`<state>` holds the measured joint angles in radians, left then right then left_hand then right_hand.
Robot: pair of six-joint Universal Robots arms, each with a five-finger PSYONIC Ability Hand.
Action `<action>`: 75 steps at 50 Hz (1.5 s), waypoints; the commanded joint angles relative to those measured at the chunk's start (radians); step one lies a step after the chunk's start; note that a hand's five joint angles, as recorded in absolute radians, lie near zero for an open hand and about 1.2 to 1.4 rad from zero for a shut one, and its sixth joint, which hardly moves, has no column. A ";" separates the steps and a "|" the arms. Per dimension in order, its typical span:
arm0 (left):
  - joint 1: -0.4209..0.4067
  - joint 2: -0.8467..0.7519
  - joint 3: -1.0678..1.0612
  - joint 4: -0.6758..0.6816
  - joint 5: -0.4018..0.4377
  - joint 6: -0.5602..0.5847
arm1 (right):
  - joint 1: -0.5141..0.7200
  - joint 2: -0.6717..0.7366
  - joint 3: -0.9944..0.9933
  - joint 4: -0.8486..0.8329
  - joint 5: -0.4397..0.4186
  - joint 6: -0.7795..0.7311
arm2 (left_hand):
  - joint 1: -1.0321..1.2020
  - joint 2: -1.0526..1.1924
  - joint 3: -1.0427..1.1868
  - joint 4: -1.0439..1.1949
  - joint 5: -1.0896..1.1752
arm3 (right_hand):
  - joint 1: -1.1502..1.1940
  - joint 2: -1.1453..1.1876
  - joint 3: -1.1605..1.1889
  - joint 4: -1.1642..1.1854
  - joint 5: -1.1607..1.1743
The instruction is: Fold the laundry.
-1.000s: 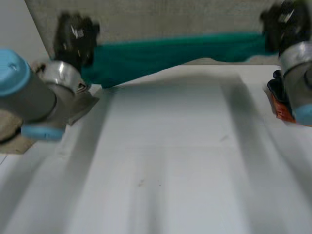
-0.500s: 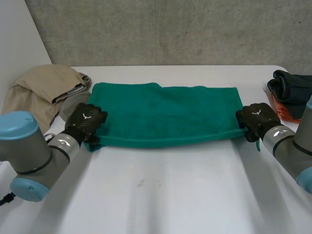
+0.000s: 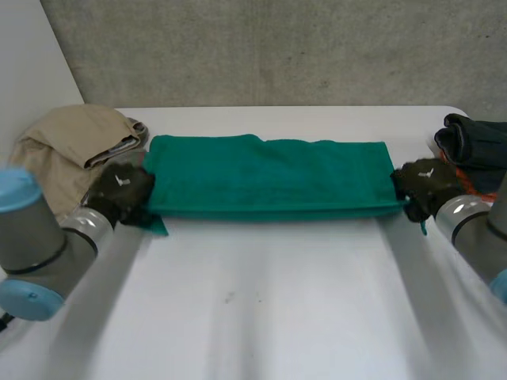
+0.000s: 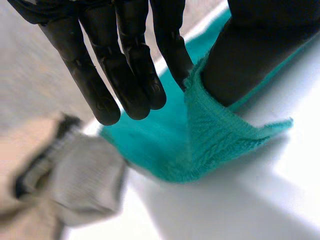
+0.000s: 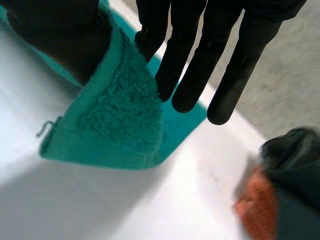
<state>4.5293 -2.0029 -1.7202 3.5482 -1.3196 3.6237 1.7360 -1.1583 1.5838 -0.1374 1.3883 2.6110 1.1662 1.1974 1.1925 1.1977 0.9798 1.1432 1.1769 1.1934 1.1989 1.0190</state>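
Note:
A green towel (image 3: 269, 178) lies folded in a long strip across the far half of the white table (image 3: 269, 301). My left hand (image 3: 119, 190) is at the strip's left end. In the left wrist view its thumb pinches the towel's corner (image 4: 210, 145) against the straight fingers (image 4: 125, 65). At the strip's right end, my right hand (image 3: 424, 184) holds the other corner (image 5: 120, 125) the same way, pinched between its thumb and straight fingers (image 5: 190, 65). Both corners are lifted a little off the table.
A beige garment pile (image 3: 67, 146) with a grey cloth (image 4: 80, 175) lies at the far left, close to my left hand. Dark folded clothes (image 3: 475, 142) over an orange one (image 5: 257, 205) sit at the far right edge. A concrete wall stands behind the table.
A second ago the towel hung stretched in the air between both raised hands. It has since come down onto the table, and the hands have drawn its ends outward, straightening the near edge.

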 commanded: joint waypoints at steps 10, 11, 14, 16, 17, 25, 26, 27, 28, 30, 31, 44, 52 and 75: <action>-0.036 0.521 0.077 -0.282 -0.015 0.007 | -0.042 -0.397 -0.218 0.518 0.008 -0.264 | 0.230 0.199 0.204 0.199 0.242 | 0.253 0.219 0.203 0.197 0.203; -0.038 0.497 0.100 -0.331 -0.018 0.013 | -0.042 -0.394 -0.225 0.518 0.009 -0.272 | 0.230 0.199 0.204 0.199 0.242 | 0.253 0.219 0.203 0.197 0.203; -0.041 0.432 0.126 -0.393 -0.018 0.032 | -0.046 -0.365 -0.229 0.525 0.017 -0.293 | 0.230 0.199 0.204 0.199 0.242 | 0.253 0.219 0.203 0.197 0.203; -0.041 0.350 0.140 -0.428 -0.018 0.068 | -0.038 -0.287 -0.234 0.532 0.046 -0.308 | 0.230 0.199 0.204 0.199 0.242 | 0.253 0.219 0.203 0.197 0.203; -0.041 0.320 0.143 -0.434 -0.020 0.084 | -0.035 -0.253 -0.237 0.533 0.058 -0.315 | 0.230 0.199 0.204 0.199 0.242 | 0.253 0.219 0.203 0.197 0.203; -0.035 0.006 0.257 -0.422 -0.092 0.225 | -0.003 0.041 -0.340 0.492 0.158 -0.339 | 0.225 0.193 0.198 0.193 0.236 | 0.253 0.219 0.203 0.197 0.203; -0.035 -0.016 0.278 -0.422 -0.108 0.234 | 0.000 0.069 -0.359 0.477 0.169 -0.338 | 0.225 0.193 0.198 0.193 0.236 | 0.253 0.219 0.203 0.197 0.203; -0.039 -0.063 0.324 -0.420 -0.136 0.246 | 0.005 0.095 -0.376 0.457 0.179 -0.335 | 0.230 0.199 0.204 0.198 0.242 | 0.253 0.219 0.203 0.197 0.203; -0.041 -0.085 0.352 -0.420 -0.145 0.253 | 0.017 0.139 -0.414 0.411 0.204 -0.327 | 0.230 0.199 0.204 0.199 0.242 | 0.253 0.219 0.203 0.197 0.203; -0.047 -0.128 0.408 -0.419 -0.150 0.265 | 0.033 0.158 -0.445 0.369 0.218 -0.315 | 0.230 0.199 0.204 0.199 0.242 | 0.253 0.219 0.203 0.197 0.203; -0.047 -0.160 0.468 -0.417 -0.150 0.271 | 0.040 0.166 -0.462 0.343 0.222 -0.307 | 0.230 0.199 0.204 0.199 0.242 | 0.253 0.219 0.203 0.197 0.203; -0.110 -0.166 0.829 0.144 -0.158 0.191 | 0.077 0.102 -0.708 -0.235 0.258 -0.091 | 0.230 0.199 0.204 0.199 0.242 | 0.253 0.219 0.203 0.197 0.203; -0.075 -0.048 0.720 0.216 -0.161 0.049 | 0.086 0.071 -0.682 -0.260 0.248 -0.063 | 0.230 0.199 0.204 0.199 0.242 | 0.253 0.219 0.203 0.197 0.203; -0.124 -0.149 0.105 0.124 -0.078 0.087 | 0.063 0.241 -0.323 0.077 0.123 -0.118 | 0.230 0.199 0.204 0.199 0.242 | 0.253 0.219 0.203 0.197 0.203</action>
<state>4.4180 -2.1354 -1.4752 3.7334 -1.4214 3.6814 1.8044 -0.9084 1.1481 -0.1973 1.5152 2.5282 1.1662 1.2014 1.1967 1.2021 0.9938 1.1433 1.1769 1.1945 1.2026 1.0317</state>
